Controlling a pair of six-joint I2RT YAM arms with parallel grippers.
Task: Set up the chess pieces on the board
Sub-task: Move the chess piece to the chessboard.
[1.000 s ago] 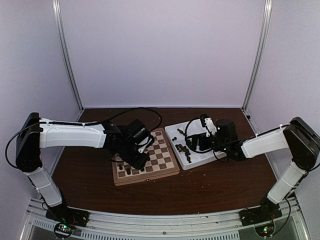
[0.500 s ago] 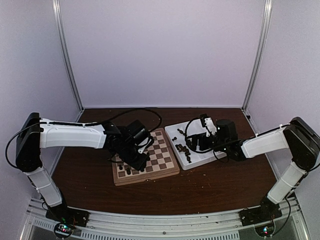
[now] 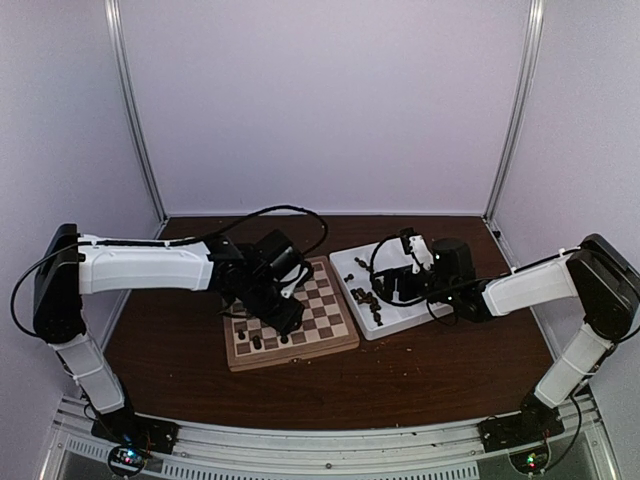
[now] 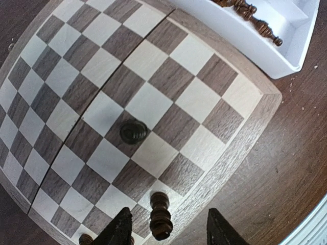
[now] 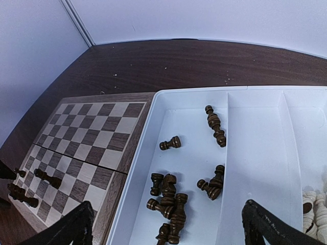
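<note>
The board [image 3: 335,312] lies on the dark bench [image 3: 430,385], with a white tray [image 3: 400,322] just beside it at its 3 o'clock side. The left fingers [image 3: 285,320] hang low over the board's 6 o'clock edge, spread apart. In the left wrist view a standing piece [image 4: 160,223] rises between them near the border, touched by neither finger. A lone piece [image 4: 134,131] stands on a dark square a few squares further in. Most of the dark chess pieces [image 5: 168,201] lie heaped in one tray compartment, some scattered toward 12 o'clock of the heap. The right fingers [image 3: 385,285] hover over that compartment, spread wide and holding nothing. Pale pieces [image 5: 314,204] show in the compartment at the tray's 3 o'clock end.
</note>
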